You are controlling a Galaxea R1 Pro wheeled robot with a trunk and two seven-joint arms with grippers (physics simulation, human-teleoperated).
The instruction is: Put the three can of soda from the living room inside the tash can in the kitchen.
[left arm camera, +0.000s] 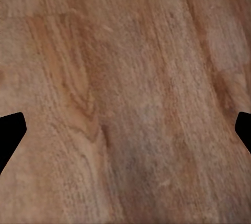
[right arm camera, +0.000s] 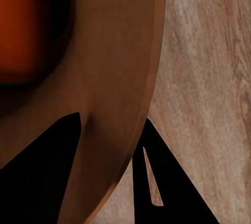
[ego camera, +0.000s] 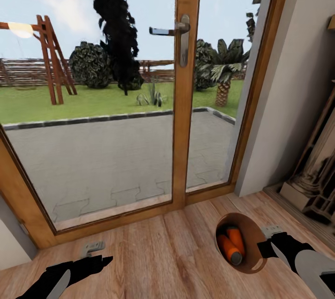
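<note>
Clamped by the right gripper [ego camera: 267, 248] on the rim of the trash can [ego camera: 249, 229]: one finger inside the wall, the other outside, closed narrow across it, seen closer in the right wrist view [right arm camera: 112, 182]. Just beyond that gripper's fingertips, down in the orange-brown hollow of the bin, two orange soda cans [ego camera: 231, 245] lying side by side and touching. Cannot tell whether a blue one lies under them.

Off to the far side from the bin, the left gripper [ego camera: 99, 254] spread wide and empty, with nothing between its fingers but the wood floor [left arm camera: 125, 77] below.

Straight ahead of both grippers, the glass doors [ego camera: 93, 103], so apparently in the living room, with the kitchen nowhere ahead.

Judged as the carrying step: bin in hand with part of the load aboard. Calls next for a firm hold on the rim and a level bin, to stop the cans rolling out, then turning the base away from the doors. If a third can remains out, calls for the free left gripper to collect it and drop it in.
</note>
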